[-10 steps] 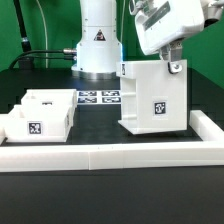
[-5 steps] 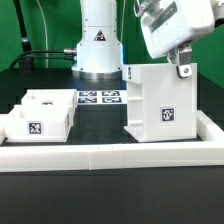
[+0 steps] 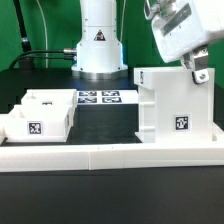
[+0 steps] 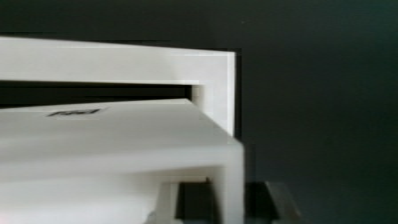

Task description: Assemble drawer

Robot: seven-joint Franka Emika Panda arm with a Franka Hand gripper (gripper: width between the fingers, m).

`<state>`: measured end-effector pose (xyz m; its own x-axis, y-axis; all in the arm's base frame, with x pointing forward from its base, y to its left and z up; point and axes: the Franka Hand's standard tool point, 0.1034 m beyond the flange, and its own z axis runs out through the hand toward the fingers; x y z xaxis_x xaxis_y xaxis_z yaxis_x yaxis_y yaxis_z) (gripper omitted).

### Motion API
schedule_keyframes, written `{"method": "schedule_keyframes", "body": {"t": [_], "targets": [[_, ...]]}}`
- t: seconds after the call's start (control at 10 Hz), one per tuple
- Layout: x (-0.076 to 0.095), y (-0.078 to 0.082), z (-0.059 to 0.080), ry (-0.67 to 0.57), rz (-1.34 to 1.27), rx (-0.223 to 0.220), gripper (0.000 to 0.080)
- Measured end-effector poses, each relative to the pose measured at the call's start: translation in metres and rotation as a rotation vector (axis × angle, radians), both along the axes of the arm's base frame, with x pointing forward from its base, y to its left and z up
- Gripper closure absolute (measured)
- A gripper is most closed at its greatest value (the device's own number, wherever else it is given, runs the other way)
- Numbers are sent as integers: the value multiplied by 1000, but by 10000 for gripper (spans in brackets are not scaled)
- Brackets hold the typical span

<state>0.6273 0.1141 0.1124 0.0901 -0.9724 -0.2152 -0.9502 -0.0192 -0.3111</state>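
The hand [image 3: 200,72] touches the top edge of the drawer housing [image 3: 172,112]

To the exterior view's left of the housing [image 3: 165,110], a strip of bare table [image 3: 105,127] lies open. The trays [image 3: 40,115] stand well apart from the housing and close that strip's far end. The border wall [image 3: 110,157] runs just in front of the housing and along its right side, barring low approaches there. Behind the housing, to its left, the marker board [image 3: 100,98] lies flat, and the robot base [image 3: 98,45] rises beyond it. The gripper [image 3: 200,74] clamps the housing's top edge near its right corner; the rest of the top is clear.
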Motion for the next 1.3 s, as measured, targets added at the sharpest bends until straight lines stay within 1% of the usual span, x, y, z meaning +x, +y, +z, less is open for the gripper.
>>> {"method": "schedule_keyframes", "body": {"t": [0.2, 0.5, 0.6, 0.7, 0.8, 0.9, 1.0, 1.1, 1.3], "targets": [[0, 6, 0, 9, 0, 8, 751], [-1, 5, 0, 8, 1, 7, 751], [-1, 5, 0, 9, 2, 7, 568], [-1, 5, 0, 9, 2, 7, 433], [-1, 5, 0, 9, 2, 7, 433], [-1, 5, 0, 9, 2, 7, 246], [-1, 5, 0, 9, 2, 7, 246], [-1, 5, 0, 9, 3, 7, 167], [-2, 5, 1, 4, 18, 1, 154]]}}
